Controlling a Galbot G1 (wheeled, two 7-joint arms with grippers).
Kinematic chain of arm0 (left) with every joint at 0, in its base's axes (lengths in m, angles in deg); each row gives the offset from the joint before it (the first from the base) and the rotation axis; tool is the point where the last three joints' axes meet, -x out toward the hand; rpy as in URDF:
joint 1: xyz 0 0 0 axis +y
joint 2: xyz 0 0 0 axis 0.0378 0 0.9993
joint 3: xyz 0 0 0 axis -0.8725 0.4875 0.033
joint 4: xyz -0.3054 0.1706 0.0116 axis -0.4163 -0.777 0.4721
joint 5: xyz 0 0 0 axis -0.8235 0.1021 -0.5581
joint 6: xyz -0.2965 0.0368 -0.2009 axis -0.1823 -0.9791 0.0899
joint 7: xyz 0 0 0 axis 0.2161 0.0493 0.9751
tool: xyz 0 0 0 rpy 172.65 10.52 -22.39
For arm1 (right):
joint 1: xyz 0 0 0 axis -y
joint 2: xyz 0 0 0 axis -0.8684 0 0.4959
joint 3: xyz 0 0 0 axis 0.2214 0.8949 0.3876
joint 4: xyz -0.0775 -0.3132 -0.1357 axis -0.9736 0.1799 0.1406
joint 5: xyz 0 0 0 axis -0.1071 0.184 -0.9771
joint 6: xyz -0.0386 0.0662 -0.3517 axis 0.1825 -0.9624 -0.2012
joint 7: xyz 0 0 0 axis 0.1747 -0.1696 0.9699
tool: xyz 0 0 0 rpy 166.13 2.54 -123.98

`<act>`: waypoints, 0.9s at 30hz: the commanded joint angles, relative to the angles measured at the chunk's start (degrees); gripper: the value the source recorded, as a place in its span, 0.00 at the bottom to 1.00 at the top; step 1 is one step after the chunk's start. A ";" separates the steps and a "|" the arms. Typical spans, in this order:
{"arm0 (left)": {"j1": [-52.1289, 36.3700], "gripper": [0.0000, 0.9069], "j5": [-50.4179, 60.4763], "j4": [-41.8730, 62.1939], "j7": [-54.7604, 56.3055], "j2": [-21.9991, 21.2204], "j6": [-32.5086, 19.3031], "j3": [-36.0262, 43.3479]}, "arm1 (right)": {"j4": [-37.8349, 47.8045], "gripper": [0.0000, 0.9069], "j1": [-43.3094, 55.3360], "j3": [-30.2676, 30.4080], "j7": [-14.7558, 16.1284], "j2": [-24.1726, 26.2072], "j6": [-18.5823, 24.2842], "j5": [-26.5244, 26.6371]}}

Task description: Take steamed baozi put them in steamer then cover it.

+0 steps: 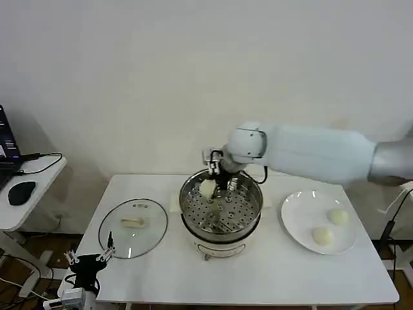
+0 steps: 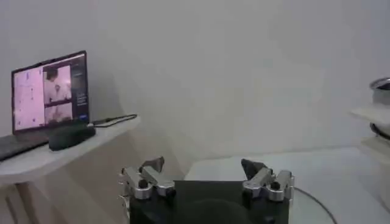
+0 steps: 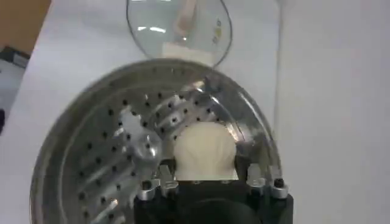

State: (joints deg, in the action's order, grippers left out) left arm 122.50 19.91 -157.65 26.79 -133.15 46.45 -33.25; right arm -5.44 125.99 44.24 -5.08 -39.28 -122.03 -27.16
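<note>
Reaching over the steamer (image 1: 221,210), the right tool (image 1: 215,183) gripped one bun (image 3: 204,149) just above the perforated tray at the far rim. Two buns (image 1: 330,226) lay on the plate (image 1: 293,223) right of the steamer, the lid (image 1: 133,227) on the counter (image 1: 258,278) to its left. Beyond the lid, at the counter's edge, the left tool (image 2: 207,176) hung open.

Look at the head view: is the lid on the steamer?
No, the lid lies flat on the table, left of the open steamer.

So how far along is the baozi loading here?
Early. The right gripper holds a baozi over the steamer tray, where none lies yet. Two baozi wait on the plate. The cover lies on the table beside the idle left gripper.
</note>
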 commanded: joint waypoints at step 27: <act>0.24 1.00 -0.22 -0.73 -0.13 -0.51 -0.51 0.08 | 8.47 1.00 -7.31 0.18 -1.74 -8.20 -5.10 -0.34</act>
State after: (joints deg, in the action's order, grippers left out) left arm 122.79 19.67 -158.44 26.68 -133.65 45.97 -33.20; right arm 2.20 119.42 44.43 -6.68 -46.89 -126.74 -27.12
